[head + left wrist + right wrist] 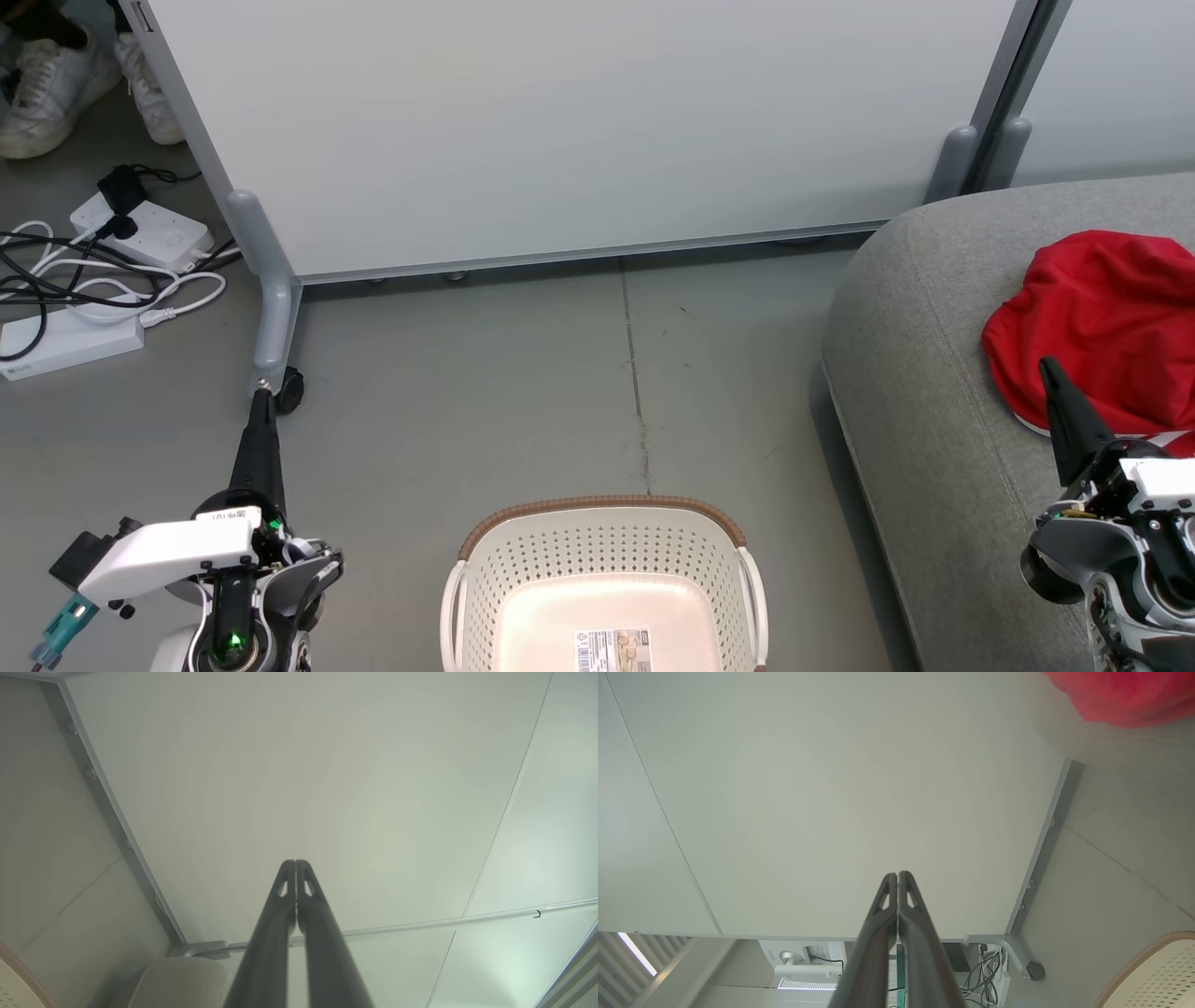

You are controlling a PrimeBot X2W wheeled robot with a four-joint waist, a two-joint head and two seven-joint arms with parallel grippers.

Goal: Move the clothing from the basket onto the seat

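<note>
While the red clothing (pixel 1102 317) lies on the grey seat (pixel 915 392) in a rounded heap with no clear long axis, striped trim nearest the robot, the cream basket (pixel 607 560) stands beside it on the floor. The left gripper (pixel 260 399) and right gripper (pixel 1047 366) are pressed closed, holding nothing. A pale partition panel (pixel 579 131) stands behind.

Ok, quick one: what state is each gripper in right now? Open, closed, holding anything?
Left gripper: closed, fingers pressed together, holding nothing.
Right gripper: closed, fingers pressed together, holding nothing.
</note>
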